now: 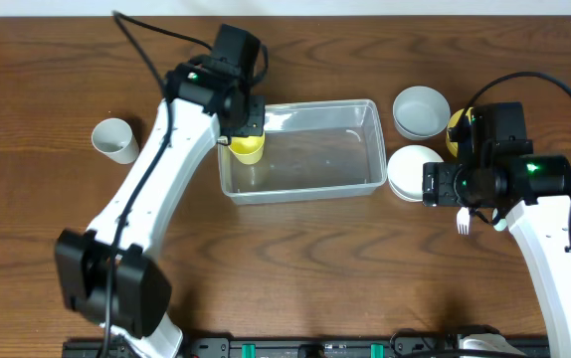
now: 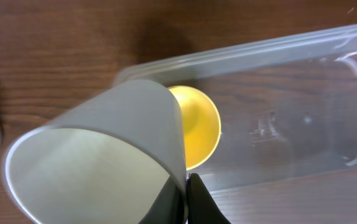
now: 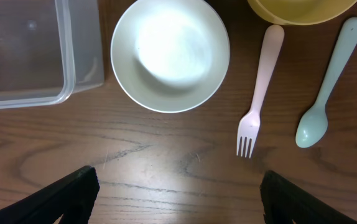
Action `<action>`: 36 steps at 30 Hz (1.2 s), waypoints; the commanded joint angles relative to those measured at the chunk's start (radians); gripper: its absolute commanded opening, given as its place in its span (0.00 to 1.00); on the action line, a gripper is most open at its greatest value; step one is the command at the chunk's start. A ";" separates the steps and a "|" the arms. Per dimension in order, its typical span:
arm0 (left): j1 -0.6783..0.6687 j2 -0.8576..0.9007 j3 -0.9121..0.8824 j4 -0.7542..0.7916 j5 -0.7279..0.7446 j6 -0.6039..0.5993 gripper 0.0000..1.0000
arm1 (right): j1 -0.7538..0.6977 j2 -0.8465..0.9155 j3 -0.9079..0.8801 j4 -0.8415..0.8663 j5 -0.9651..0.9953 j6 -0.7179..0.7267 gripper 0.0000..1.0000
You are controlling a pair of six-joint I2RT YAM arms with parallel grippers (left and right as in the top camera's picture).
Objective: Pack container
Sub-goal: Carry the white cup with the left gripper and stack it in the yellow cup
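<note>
The clear plastic container [image 1: 310,149] lies at mid-table. A yellow cup [image 1: 248,149] stands inside its left end, also seen in the left wrist view [image 2: 200,127]. My left gripper [image 1: 241,119] hovers over that end. In the left wrist view its fingers [image 2: 186,190] are shut on the wall of a white cup [image 2: 104,155], held tilted just above the yellow cup. The container's wall [image 2: 290,74] runs off to the right. My right gripper [image 3: 178,199] is open and empty close by the white bowls and the pink fork, right of the container's corner [image 3: 35,50].
Another white cup [image 1: 114,139] stands at the left. At the right are two white bowls [image 1: 421,109] [image 3: 170,53], a yellow bowl [image 3: 300,9], a pink fork [image 3: 259,93] and a pale green spoon [image 3: 324,87].
</note>
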 commanded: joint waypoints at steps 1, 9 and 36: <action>-0.002 0.051 -0.002 0.004 -0.014 0.014 0.06 | -0.005 0.001 0.015 -0.002 0.010 0.008 0.85; -0.005 0.102 -0.002 0.013 -0.013 0.013 0.06 | -0.005 0.001 0.015 -0.001 0.010 0.008 0.85; 0.089 -0.086 0.064 -0.090 -0.110 0.013 0.67 | -0.005 0.001 0.015 -0.004 0.030 0.008 0.88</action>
